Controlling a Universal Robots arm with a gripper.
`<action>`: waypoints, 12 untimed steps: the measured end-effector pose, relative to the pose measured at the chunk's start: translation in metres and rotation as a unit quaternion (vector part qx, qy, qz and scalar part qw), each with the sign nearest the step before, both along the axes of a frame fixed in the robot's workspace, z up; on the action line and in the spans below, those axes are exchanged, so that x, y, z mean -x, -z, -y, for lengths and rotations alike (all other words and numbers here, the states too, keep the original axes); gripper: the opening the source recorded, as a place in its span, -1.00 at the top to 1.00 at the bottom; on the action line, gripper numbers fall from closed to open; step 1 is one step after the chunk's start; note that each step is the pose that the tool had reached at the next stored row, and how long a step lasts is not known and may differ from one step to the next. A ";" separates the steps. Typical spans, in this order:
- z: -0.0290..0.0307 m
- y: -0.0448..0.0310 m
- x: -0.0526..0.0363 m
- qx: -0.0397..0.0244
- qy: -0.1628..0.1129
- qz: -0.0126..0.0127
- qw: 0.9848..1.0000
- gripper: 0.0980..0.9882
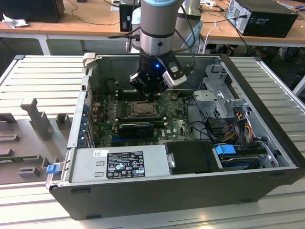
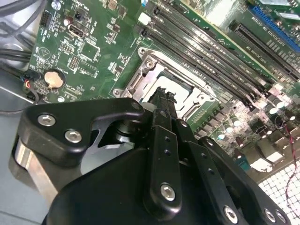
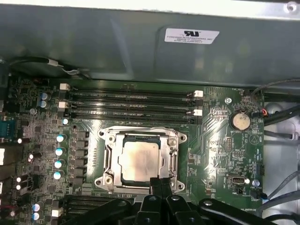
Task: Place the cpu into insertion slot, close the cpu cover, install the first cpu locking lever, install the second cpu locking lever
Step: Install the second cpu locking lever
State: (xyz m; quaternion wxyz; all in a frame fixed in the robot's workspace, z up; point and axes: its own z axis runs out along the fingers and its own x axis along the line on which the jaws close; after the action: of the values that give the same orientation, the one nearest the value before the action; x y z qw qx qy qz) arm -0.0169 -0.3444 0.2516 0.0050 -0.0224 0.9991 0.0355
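Observation:
The cpu [image 3: 140, 159], pale silver-grey, lies flat inside the insertion slot [image 1: 141, 109] on the green motherboard. Around it lies the cpu cover [image 3: 140, 131], a silver frame folded down, with the chip showing through its window. My gripper [image 3: 160, 183] is shut with its two black fingers pressed together and nothing between them. Its tips sit at the edge of the cover nearest the wrist; whether they touch it I cannot tell. In the second wrist view the gripper [image 2: 163, 98] hides part of the cover [image 2: 161, 57]. I can make out the locking levers along the cover's two sides.
The motherboard [image 1: 174, 121] lies in an open computer case [image 1: 157, 186]. Black memory slots [image 3: 131, 105] run close beside the socket, with a coin battery [image 3: 240, 120] further off. A power supply [image 1: 119, 164], drive cage [image 1: 217, 93] and loose cables [image 1: 200, 126] fill the case's other parts.

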 end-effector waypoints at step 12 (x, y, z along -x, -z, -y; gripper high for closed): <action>0.0225 0.0031 0.0000 -0.038 0.000 -0.002 0.999 0.98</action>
State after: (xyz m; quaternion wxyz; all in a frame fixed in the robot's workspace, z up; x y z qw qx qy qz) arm -0.0169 -0.3669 0.2485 0.0035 -0.0221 0.9971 0.0734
